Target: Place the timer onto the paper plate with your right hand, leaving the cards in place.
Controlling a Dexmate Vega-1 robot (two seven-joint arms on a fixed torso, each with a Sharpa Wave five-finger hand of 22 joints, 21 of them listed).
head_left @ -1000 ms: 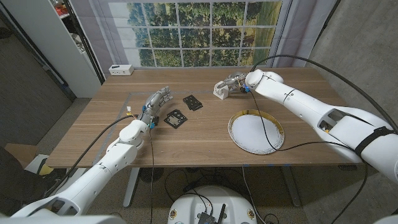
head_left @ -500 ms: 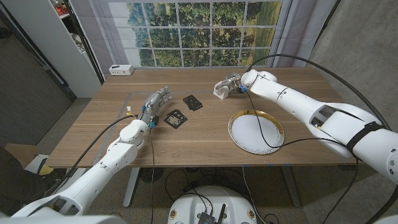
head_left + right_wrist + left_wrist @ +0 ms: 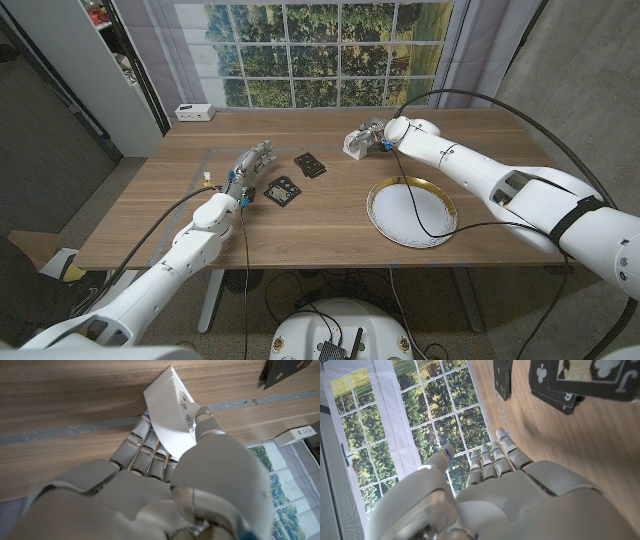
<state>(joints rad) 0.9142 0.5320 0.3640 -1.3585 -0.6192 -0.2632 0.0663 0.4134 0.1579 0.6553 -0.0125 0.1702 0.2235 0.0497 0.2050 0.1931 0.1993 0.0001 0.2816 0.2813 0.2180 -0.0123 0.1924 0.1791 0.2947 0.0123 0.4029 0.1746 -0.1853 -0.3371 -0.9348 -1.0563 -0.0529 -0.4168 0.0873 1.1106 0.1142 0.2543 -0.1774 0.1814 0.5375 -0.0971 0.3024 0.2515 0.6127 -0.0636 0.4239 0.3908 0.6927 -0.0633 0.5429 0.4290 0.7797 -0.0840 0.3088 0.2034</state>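
The white timer (image 3: 355,145) stands on the table at the far middle, beyond the paper plate (image 3: 400,215), which is white with a gold rim. My right hand (image 3: 373,133) is on it. In the right wrist view the timer (image 3: 172,415) sits between the thumb and the curled fingers of my right hand (image 3: 165,485), low over the wood. Two black card piles (image 3: 283,190) (image 3: 311,165) lie left of the middle. My left hand (image 3: 250,165) stands beside them with fingers stretched out, holding nothing; the cards (image 3: 580,377) show past my left hand (image 3: 495,490).
A white power strip (image 3: 194,112) lies at the table's far left edge. A black cable from my right arm hangs across the plate. Grey tape lines mark the wood near the cards. Bare table lies between the cards and the plate.
My right arm has edged left and the hand has settled closer around the timer, which stays in the same spot. The left hand and the cards are unmoved.
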